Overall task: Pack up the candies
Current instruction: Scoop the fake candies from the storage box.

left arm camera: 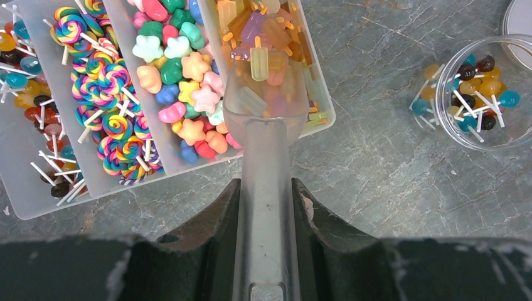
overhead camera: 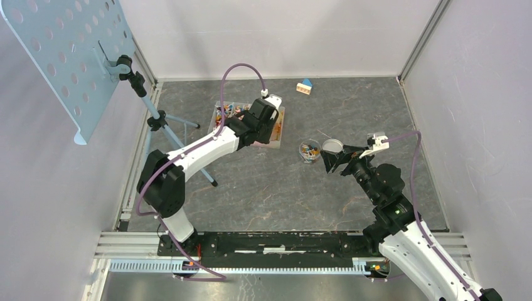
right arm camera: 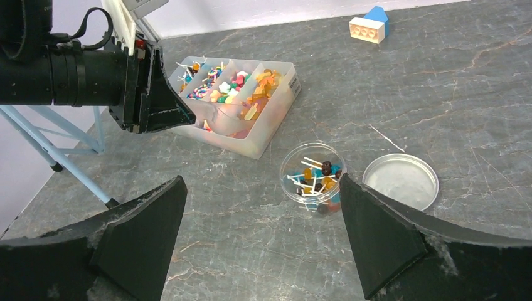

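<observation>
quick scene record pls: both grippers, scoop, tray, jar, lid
left gripper: fingers shut on the scoop handle
scoop: clear, bowl down among the popsicle candies in the tray's end compartment
tray: four compartments, all stocked
jar: upright, open, some lollipops inside
lid: off, lying flat beside the jar
right gripper: open, holding nothing, near the jar
toy house: far off, apart

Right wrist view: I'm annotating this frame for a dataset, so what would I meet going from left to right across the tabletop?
Blue tripod leg → divided candy tray → clear jar → round lid. The toy house is left out because it sits above the gap between the jar and the lid.
</observation>
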Motion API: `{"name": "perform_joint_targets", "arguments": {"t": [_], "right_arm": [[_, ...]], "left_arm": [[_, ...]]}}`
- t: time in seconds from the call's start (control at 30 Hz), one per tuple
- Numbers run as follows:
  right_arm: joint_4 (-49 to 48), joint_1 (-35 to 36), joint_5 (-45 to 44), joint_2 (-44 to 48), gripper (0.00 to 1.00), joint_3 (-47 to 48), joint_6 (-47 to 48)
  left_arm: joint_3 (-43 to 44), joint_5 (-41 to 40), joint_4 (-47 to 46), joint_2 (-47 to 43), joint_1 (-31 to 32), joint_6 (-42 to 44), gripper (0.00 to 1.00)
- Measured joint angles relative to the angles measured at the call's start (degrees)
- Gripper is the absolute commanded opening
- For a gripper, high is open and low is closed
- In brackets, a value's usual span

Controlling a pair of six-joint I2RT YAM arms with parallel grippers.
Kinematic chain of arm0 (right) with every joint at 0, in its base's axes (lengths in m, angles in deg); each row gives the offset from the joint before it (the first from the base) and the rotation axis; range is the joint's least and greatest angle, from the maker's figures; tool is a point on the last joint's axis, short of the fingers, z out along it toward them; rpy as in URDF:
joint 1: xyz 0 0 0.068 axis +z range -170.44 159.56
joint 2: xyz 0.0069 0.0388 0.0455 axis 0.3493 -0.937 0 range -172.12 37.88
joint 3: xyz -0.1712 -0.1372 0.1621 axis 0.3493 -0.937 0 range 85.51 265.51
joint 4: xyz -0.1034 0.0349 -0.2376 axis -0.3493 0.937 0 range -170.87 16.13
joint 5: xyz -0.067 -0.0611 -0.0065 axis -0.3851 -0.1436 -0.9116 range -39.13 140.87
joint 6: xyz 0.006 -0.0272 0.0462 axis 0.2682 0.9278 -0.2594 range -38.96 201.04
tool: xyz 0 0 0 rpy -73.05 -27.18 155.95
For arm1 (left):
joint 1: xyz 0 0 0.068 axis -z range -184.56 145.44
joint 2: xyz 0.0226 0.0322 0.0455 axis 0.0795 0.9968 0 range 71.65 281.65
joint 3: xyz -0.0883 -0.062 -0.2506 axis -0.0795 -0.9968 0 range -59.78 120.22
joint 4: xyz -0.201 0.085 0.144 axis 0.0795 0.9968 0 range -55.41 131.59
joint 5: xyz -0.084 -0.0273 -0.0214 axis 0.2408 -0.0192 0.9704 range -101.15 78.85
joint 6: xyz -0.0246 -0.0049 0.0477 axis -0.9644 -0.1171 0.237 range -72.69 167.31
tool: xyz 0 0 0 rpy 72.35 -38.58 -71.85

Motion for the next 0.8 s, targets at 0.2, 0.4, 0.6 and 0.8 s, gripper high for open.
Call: {"name": "perform_joint_targets", "arguments": {"t": [0.2, 0.4, 0.6, 0.8], "right_arm": [[0.02, 0.0, -0.02, 0.0, 0.98, 0.0, 0.0], [0.02, 0.0, -0.02, 0.0, 0.98, 0.0, 0.0], [0.04, 0.0, -0.24, 0.37, 0.98, -0.02, 0.02], [0.04, -0.02, -0.46, 0.37, 0.98, -0.04, 0.02]], "left_arm": [[-3.78, -2.4, -4.81, -1.6, 1.2, -0.04, 0.02], [-8.72, -4.0, -11.58, -3.72, 1.86, -0.15, 0.02], [-14.23, -4.55, -18.93, -6.1, 2.05, -0.13, 0.02], [-17.94, -4.87, -24.74, -7.43, 2.08, -0.07, 0.02]]}}
